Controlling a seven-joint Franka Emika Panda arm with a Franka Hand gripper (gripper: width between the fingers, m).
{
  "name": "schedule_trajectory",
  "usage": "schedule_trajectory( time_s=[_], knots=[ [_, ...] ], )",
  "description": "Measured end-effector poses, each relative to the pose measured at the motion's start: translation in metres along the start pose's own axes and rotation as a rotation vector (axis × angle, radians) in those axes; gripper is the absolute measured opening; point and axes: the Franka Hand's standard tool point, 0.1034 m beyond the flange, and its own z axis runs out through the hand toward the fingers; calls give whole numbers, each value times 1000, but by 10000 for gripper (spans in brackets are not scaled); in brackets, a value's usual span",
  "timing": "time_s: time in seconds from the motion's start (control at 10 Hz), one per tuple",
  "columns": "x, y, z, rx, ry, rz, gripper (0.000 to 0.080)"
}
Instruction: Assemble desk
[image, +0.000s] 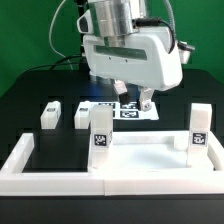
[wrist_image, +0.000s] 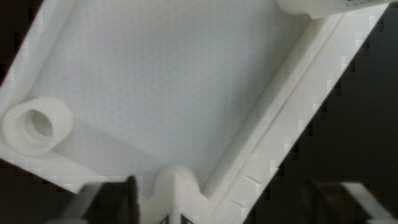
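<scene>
The desk panel (image: 145, 150) lies flat against the white border wall. Two tagged legs (image: 100, 133) (image: 198, 128) stand upright at its corners. Two more legs (image: 49, 115) (image: 82, 116) lie loose on the black table at the exterior view's left. My gripper (image: 133, 100) hangs low behind the panel, over the marker board (image: 125, 110), and is open and empty. In the wrist view the panel (wrist_image: 160, 90) fills the picture, with an empty round corner socket (wrist_image: 36, 122). Its raised rim (wrist_image: 294, 120) runs down between my spread fingers (wrist_image: 107, 205). I cannot tell if they touch it.
The low white border wall (image: 110, 185) runs along the front and up both sides (image: 20, 155). Cables hang behind the arm at the back. Black tabletop shows beside the panel's rim in the wrist view (wrist_image: 365, 130).
</scene>
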Motion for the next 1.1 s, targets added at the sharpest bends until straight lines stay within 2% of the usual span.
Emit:
schedule_trajectory(
  time_s=[0.1, 0.2, 0.3, 0.4, 0.5, 1.0, 1.1],
  knots=[
    [-1, 1, 0, 2, -3, 25, 554],
    [-7, 11, 4, 4, -29, 171, 628],
    [-17, 20, 10, -3, -31, 277, 646],
    [-26, 23, 19, 3, -23, 366, 646],
    [-28, 24, 24, 35, -10, 419, 648],
    [-29, 28, 27, 30, -21, 456, 648],
    [-35, 44, 35, 16, -35, 544, 648]
  ],
)
